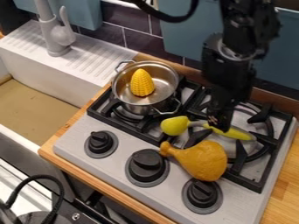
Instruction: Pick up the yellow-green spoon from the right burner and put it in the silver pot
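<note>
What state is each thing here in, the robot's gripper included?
Gripper: lowered, at the long yellow-green piece.
Long yellow-green piece: lying over a burner.
Pot: upright, lidless.
Corn: inside the pot.
Drumstick: lying on its side.
Knobs: in place; on or off, I cannot tell.

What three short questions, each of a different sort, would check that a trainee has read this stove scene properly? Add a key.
1. What stands inside the silver metal pot with two handles?
2. True or false: the black robot hand hangs directly over that pot.
3. Which lies closest to the row of round black knobs: a) the pot, b) the orange-brown drumstick-shaped toy, c) the pale grey faucet?

Key:
1. A yellow toy corn cob.
2. False; the hand is over the black burner grate farther from the white sink.
3. b
</note>
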Robot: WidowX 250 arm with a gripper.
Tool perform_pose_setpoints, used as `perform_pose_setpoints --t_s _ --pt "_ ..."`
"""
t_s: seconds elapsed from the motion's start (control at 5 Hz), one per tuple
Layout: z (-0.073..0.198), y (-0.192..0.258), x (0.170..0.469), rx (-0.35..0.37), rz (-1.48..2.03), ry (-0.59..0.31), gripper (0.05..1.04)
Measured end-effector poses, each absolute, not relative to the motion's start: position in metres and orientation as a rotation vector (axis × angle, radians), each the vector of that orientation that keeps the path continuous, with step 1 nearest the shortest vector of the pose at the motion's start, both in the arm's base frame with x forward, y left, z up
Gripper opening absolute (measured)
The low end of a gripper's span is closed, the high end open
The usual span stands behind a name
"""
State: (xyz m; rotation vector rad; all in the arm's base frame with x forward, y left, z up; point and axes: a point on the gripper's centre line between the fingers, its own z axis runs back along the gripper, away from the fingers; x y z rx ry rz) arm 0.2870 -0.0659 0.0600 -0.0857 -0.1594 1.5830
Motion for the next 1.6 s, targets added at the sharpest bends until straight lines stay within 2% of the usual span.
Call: perform_pose_setpoints --t_s 0.6,0.8,1.0,1.2,1.4,1.6 --pt "0.035 -0.078 0.281 -0.039 1.668 -0.188 1.001" --pt "0.031 -0.080 0.283 -0.033 1.681 -0.184 0.953" --pt "0.028 -0.080 0.284 -0.021 1.707 -0.189 0.704" --pt "0.027 -0.079 0.284 -0.003 1.716 -0.189 0.409" --pt "0.027 -0.078 0.284 -0.001 1.695 -0.184 0.253" --pt "0.027 -0.077 0.284 0.004 1.682 -0.181 0.245"
